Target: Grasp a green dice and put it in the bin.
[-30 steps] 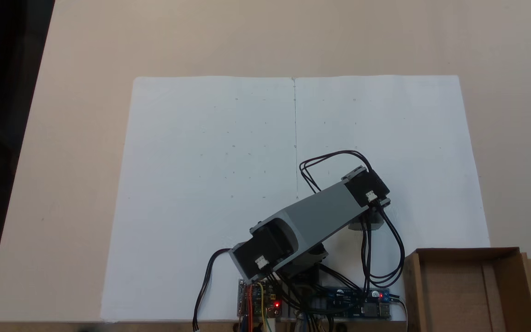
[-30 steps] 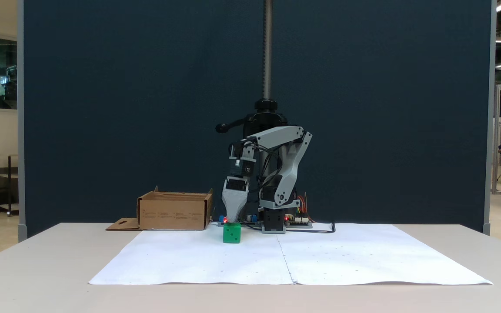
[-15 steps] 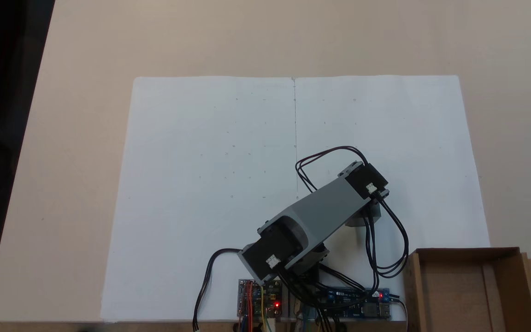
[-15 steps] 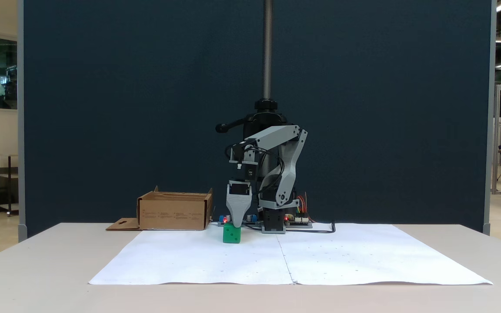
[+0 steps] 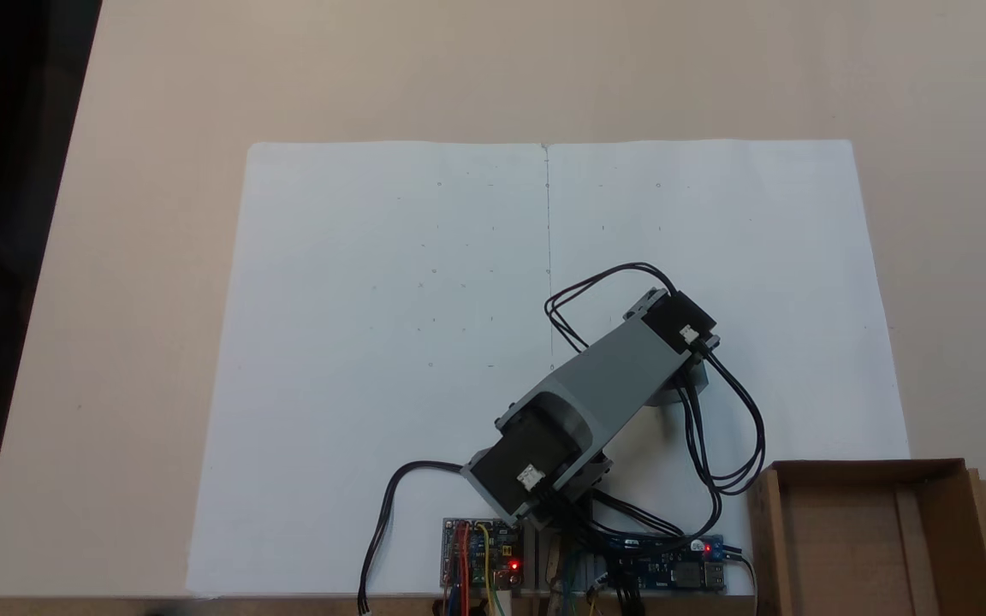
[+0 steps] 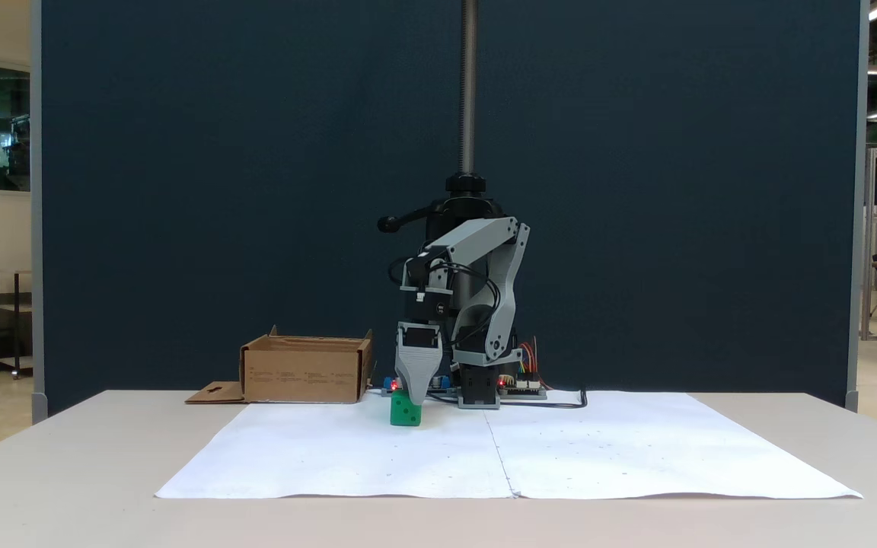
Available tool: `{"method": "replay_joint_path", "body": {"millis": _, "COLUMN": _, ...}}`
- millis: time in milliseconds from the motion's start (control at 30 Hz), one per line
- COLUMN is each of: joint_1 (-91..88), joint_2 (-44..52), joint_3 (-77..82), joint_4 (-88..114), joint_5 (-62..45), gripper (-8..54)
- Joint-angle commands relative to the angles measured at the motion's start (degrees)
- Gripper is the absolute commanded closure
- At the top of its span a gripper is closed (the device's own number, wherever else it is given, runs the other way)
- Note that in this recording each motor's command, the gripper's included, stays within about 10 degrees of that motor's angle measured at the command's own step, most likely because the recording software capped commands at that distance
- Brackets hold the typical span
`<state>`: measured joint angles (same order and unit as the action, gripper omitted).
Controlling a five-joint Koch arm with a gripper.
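The green dice [image 6: 406, 412] sits on the white paper, just in front of the arm's base. My gripper [image 6: 416, 393] points straight down, and its grey tip reaches the top of the dice. One tapered grey finger [image 6: 417, 369] faces the camera and the other lies behind it, so the gap is hidden. In the fixed view from above, the forearm and wrist motor [image 5: 680, 329] cover both the dice and the gripper. The bin [image 6: 305, 373] is a shallow brown cardboard box [image 5: 844, 547] beside the base, with a slotted flap on its outer side.
A large white paper sheet [image 5: 373, 299] covers the middle of the beige table. Circuit boards [image 5: 480, 552] and black cables [image 5: 728, 445] lie around the arm's base, between it and the bin. A metal pole [image 6: 469, 84] stands behind the arm, before a dark partition.
The arm has folded down and the gripper has dropped until its tip meets the top of the dice. The dice and the bin have stayed in place.
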<state>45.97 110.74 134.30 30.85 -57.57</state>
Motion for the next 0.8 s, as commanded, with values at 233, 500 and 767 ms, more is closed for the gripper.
{"method": "replay_joint_path", "body": {"millis": 233, "joint_1": 1.4, "joint_2": 0.7, "joint_3": -1.2, "joint_4": -1.8, "joint_5": 9.9, "gripper": 3.3}}
{"method": "replay_joint_path", "body": {"millis": 500, "joint_1": 1.4, "joint_2": 0.7, "joint_3": 0.0, "joint_4": -0.2, "joint_5": 11.9, "gripper": 3.0}}
{"method": "replay_joint_path", "body": {"millis": 767, "joint_1": 1.3, "joint_2": -1.6, "joint_3": 0.0, "joint_4": 2.4, "joint_5": 12.0, "gripper": 2.0}}
